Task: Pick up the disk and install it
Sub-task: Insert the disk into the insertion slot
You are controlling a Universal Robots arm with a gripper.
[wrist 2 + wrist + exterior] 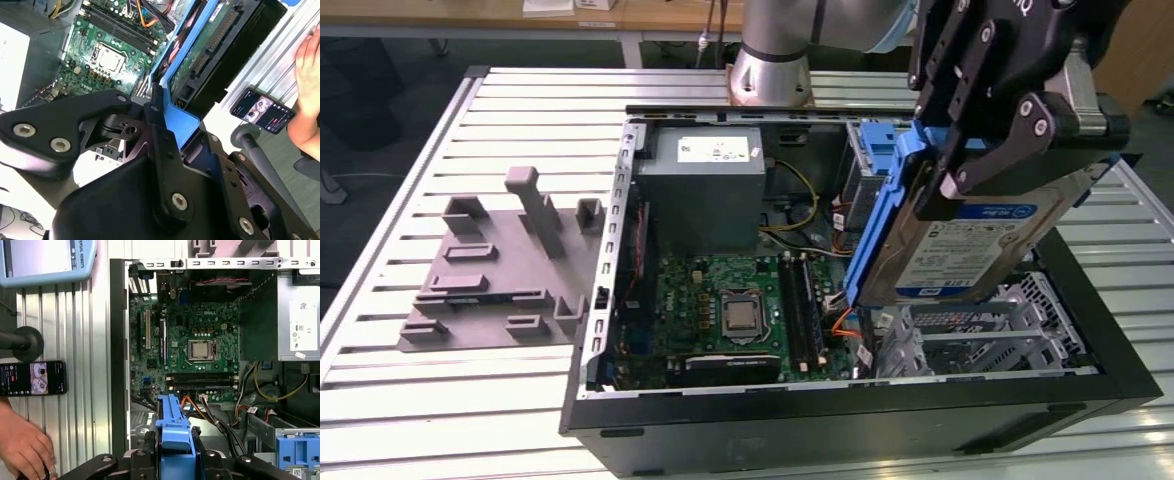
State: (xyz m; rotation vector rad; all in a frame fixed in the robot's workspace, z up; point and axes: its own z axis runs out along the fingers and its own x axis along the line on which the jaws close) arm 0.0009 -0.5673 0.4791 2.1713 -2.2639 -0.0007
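**One disk, gripped over one open case**

A single disk point(970, 245) is held on edge and tilted. It is flat, rectangular and silver, with a white-and-blue label and a blue plastic frame. The one black gripper point(950, 195) is clamped on it, over the exterior view's right end of one open black computer case point(854, 412). Inside are seen one green motherboard point(727, 310) and one boxy grey power supply point(700, 180). One grey slotted fixture block point(494, 270) lies on the ribbed metal table point(400, 400). In the first wrist view, one phone point(32, 378) and one hand point(22, 447) are seen beside the case.
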